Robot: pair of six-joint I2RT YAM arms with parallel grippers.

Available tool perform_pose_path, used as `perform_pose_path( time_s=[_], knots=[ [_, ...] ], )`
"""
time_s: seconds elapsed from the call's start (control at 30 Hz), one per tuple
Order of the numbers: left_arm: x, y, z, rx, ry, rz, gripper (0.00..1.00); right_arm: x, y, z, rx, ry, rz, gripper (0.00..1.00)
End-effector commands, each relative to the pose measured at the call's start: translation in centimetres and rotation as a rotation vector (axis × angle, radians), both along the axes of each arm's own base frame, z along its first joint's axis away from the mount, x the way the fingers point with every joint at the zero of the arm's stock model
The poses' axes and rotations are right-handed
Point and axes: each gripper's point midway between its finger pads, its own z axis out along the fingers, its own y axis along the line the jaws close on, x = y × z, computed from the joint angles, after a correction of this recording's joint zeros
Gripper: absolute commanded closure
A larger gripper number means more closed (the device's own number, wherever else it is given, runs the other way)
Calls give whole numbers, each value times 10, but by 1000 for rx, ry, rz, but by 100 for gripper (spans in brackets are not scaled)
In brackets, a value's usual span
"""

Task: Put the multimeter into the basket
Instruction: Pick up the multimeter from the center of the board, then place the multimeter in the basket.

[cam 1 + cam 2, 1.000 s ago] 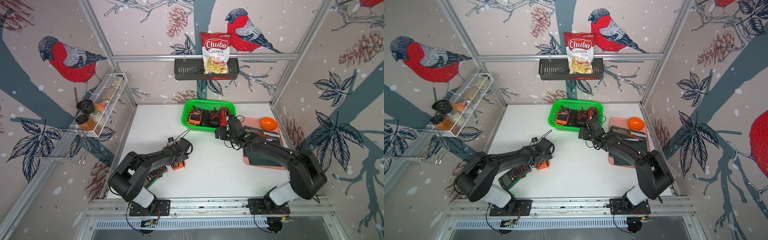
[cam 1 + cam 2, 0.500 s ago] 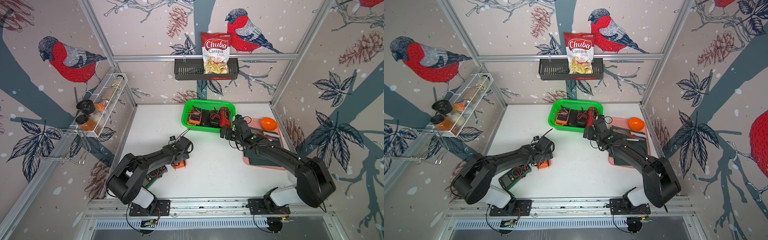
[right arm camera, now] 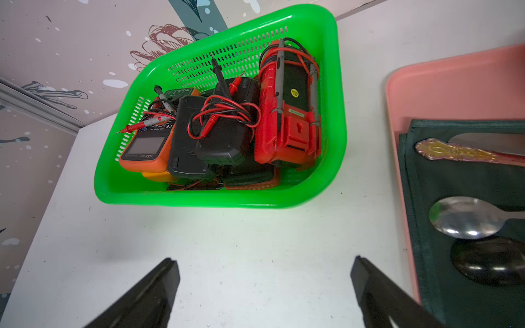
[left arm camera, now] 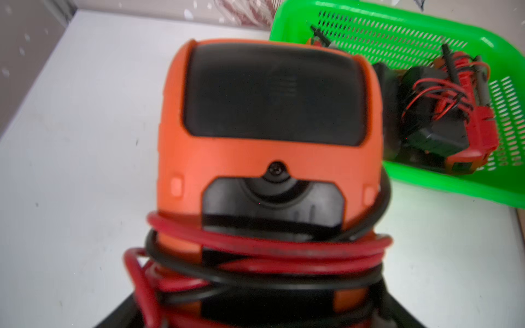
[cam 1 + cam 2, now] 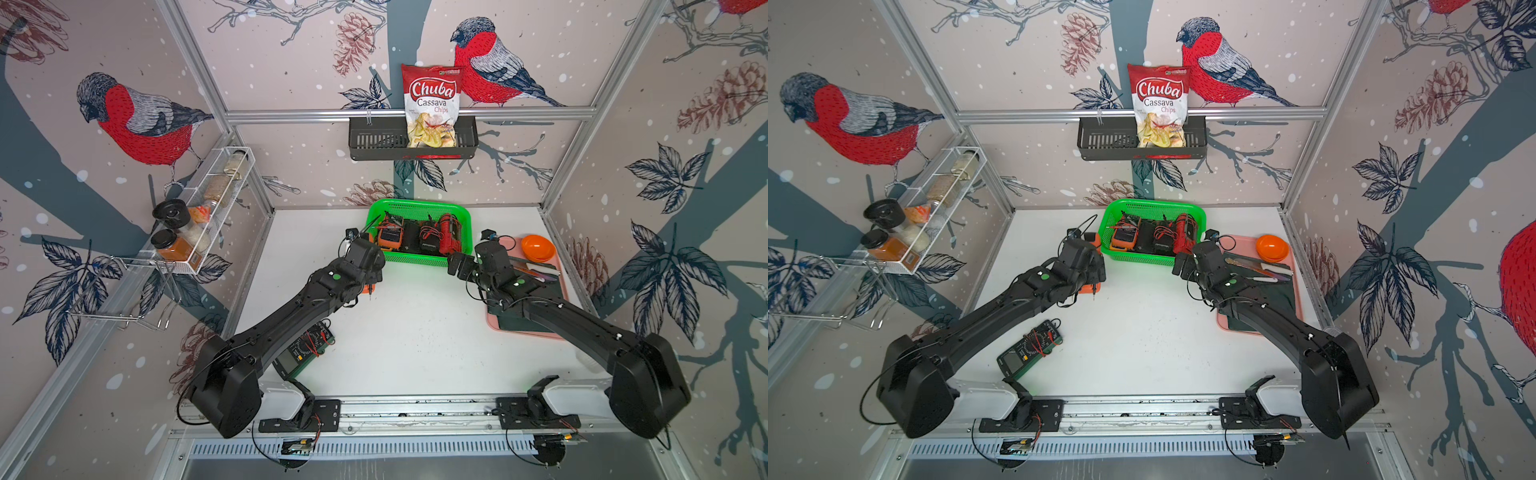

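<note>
Left wrist view: left gripper (image 5: 366, 277) clamped on multimeter (image 4: 267, 147), near basket (image 4: 397, 17); right gripper (image 3: 264, 268) stood open, empty. Risk: loose leads (image 4: 255, 250) could snag on basket, multimeter landing outside.

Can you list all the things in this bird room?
basket: one, bright green, back of the table
multimeters in the basket: at least four, orange, black, red
orange multimeter: one, wrapped in red and black leads, just outside the basket
green multimeter: one, dark green, table's front left
tray: one, pink, table's right side
bowl: one, orange, tray's far corner
cloth: one, dark green, on tray
cutlery: several, silver, black, gold-toned, on the cloth
black rack: one, back wall
chips bag: one, red and white, in the black rack
wire rack: one, white, left wall, holding about five spice jars
left gripper: black, shut on the orange multimeter
right gripper: black, open, empty
</note>
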Motion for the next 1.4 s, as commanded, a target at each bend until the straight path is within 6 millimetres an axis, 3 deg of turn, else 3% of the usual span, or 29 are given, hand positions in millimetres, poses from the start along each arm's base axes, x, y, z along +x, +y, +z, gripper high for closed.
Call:
perform_pose_path(
  time_s=[0.0,0.27,0.53,0.73,0.83,0.87,0.97,1.27,1.37],
  knots=[
    [33,-9,28,51,-66,-87,100,4,-1,10,27,-36,-23,1],
    [101,-39,44,80,-44,-215,100,1,-5,10,26,-30,-35,1],
    [156,-74,31,74,4,-301,100,2,-6,11,29,-23,-46,1],
    [187,-85,14,87,44,-312,100,-4,-7,14,45,-18,-52,1],
    [196,-89,5,79,61,-319,100,-7,-9,6,39,-2,-61,1],
    [198,-90,3,73,65,-323,100,-8,-11,13,51,-20,-65,1],
    [202,-92,-10,56,91,-321,100,-8,-12,11,47,-16,-67,1],
    [199,-85,-51,42,200,-269,100,-7,-7,3,50,4,-54,1],
    [199,-88,-63,28,221,-270,89,-6,-6,-4,43,17,-54,1]
  ],
)
